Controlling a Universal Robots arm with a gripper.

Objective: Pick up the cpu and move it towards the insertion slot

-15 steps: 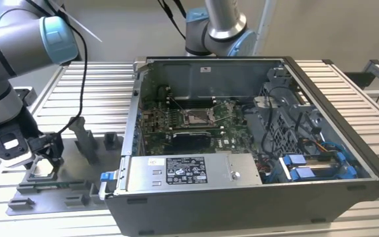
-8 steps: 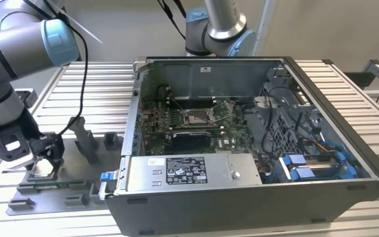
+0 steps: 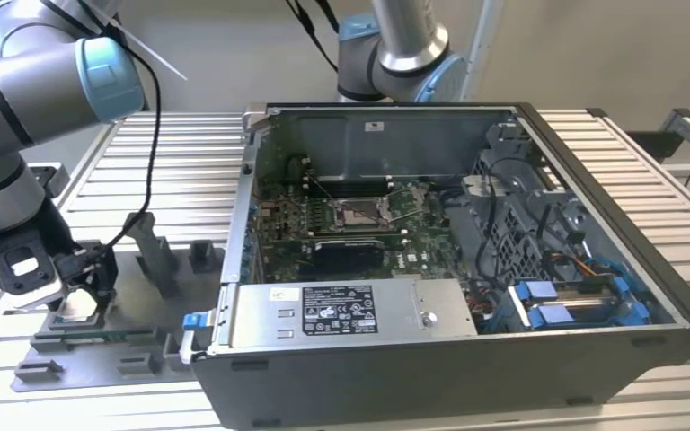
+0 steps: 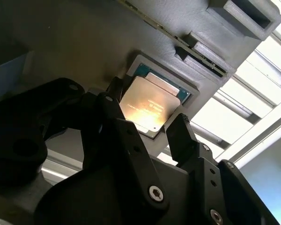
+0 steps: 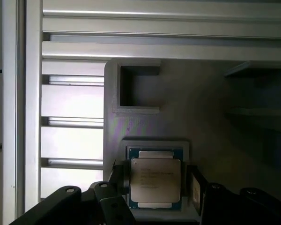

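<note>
Squareness looked like the thing to get right. The tool (image 5: 157, 177) hung low over the cpu (image 5: 155, 180) at the bottom centre of the first wrist view. It was open about as wide as the cpu, with one black finger (image 5: 195, 183) just beside each of two opposite edges and nothing gripped as far as could be seen. Whether either finger touched could not be told. A good grasp would probably mean closing evenly on the thin rim and keeping the flat face level, so no corner caught the pocket wall.

The cpu was a thin flat square with a smooth silvery lid on a green base, and the lid threw back a warm glare in the second wrist view. It lay in a shallow square pocket of a matte grey, finely ribbed plastic fixture (image 5: 145, 122), at the lower left of the exterior view on the slatted aluminium bench (image 3: 177, 153). The insertion slot (image 3: 359, 213), a metal-framed square on the green circuit board (image 3: 423, 247), sat well apart inside the open computer case (image 3: 441, 377).
</note>
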